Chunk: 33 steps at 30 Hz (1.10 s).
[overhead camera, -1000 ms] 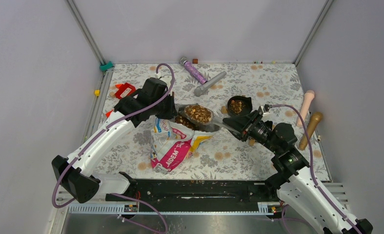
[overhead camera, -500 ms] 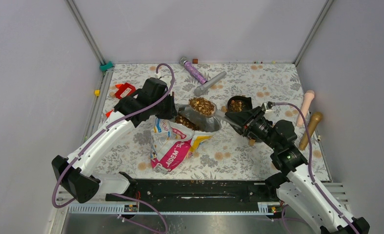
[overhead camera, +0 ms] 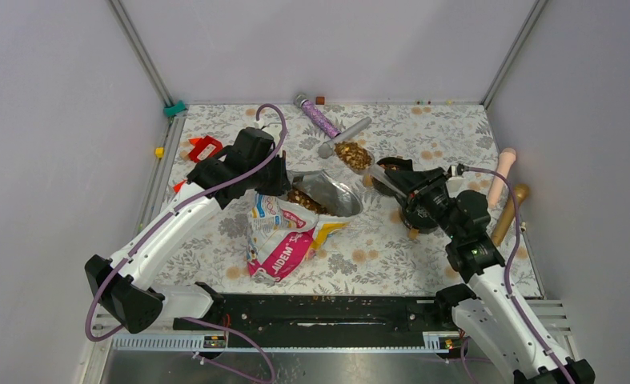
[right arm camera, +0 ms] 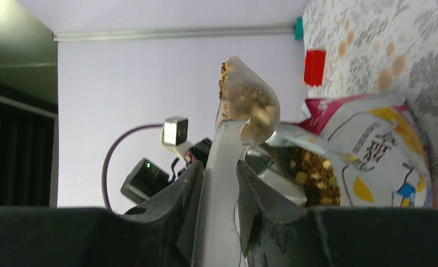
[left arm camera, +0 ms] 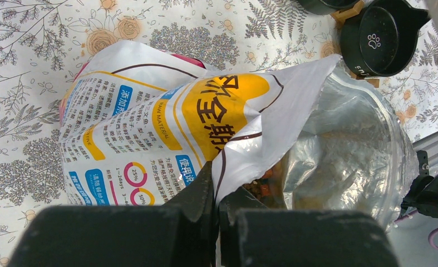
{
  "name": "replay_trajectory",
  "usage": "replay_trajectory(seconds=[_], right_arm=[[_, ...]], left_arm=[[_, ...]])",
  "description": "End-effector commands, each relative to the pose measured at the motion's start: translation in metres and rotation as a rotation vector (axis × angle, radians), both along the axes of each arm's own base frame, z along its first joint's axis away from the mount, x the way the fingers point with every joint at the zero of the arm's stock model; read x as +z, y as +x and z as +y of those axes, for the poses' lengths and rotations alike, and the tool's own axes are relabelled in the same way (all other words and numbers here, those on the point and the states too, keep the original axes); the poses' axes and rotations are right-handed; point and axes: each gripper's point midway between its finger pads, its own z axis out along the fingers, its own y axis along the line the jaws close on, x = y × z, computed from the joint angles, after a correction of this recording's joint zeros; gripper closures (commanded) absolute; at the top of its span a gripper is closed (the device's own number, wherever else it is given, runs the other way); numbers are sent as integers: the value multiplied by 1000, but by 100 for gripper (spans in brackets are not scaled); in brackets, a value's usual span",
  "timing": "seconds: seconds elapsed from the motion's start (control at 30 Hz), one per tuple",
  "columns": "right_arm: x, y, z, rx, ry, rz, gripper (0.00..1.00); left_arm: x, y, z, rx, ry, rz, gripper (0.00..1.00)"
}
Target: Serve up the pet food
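I read the right pincer (right arm camera: 219,167) pinching the clear scoop (right arm camera: 233,122) by its handle, long axis running straight out ahead of it to the pet food (right arm camera: 244,100) heaped at the far end; left pincer (left arm camera: 217,186), clamped on the bag (left arm camera: 166,111) lip, lies farther off.

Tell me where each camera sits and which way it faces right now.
Top external: high behind the robot, looking down at the floral mat; shows the left arm and right arm.
Left wrist: on the left arm, looking down past the left hand, at the frame's bottom, shut on the edge of the food bag.
Right wrist: on the right arm, looking level toward the left arm along the scoop of pet food clamped in the right hand, at the bottom.
Shared: both wrist views show the bag's open mouth.
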Motion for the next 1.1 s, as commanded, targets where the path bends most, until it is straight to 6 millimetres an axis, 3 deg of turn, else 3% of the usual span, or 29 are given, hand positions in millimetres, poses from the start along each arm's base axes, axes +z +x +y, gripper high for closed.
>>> replay_trajectory(seconds=[0.0, 0.47, 0.8, 1.07], right_arm=[[29, 14, -21, -108, 15, -110, 100], [-9, 44, -76, -342, -53, -45, 100], [-53, 52, -112, -517, -216, 37, 100], [-88, 55, -124, -561, -292, 109, 100]], left_arm=[[10, -2, -4, -10, -18, -17, 100], [9, -1, -4, -11, -14, -15, 100], [7, 1, -1, 10, -2, -20, 100], [6, 6, 4, 39, 19, -33, 100]])
